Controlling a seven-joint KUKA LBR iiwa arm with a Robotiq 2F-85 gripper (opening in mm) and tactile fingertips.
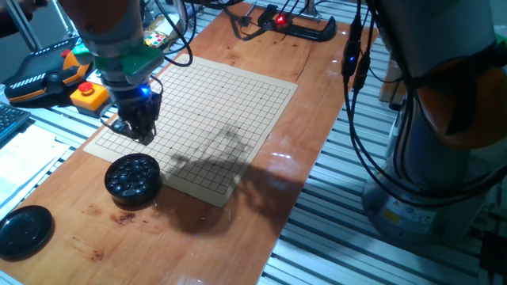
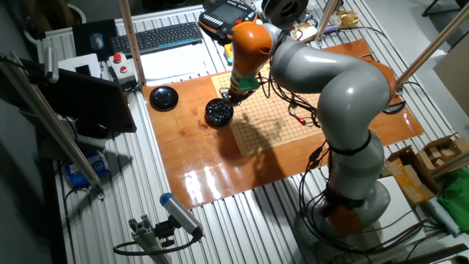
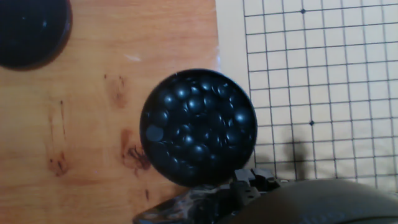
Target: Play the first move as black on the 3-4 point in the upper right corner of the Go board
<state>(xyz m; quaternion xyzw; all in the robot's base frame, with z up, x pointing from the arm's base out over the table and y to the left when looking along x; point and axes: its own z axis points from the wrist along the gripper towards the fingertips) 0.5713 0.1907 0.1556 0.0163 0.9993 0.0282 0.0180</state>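
Note:
The tan Go board (image 1: 230,103) lies on the wooden table, and its grid shows no stones. A round black bowl (image 1: 133,178) full of glossy black stones (image 3: 198,127) stands just off the middle of the board's near edge. My gripper (image 1: 140,136) hovers over that board edge, right beside the bowl. In the hand view its fingertips (image 3: 249,179) sit close together at the bottom edge, just past the bowl's rim. No stone is between them. I cannot single out the 3-4 point among the crossings. The other fixed view shows the bowl (image 2: 218,112) and the board (image 2: 286,121).
The plain black lid (image 1: 24,231) lies on the table left of the bowl; it also shows in the hand view (image 3: 28,31). A yellow box with a red button (image 1: 89,95) and an orange-black pendant (image 1: 36,75) sit beyond the board's left side. Cables hang at the right.

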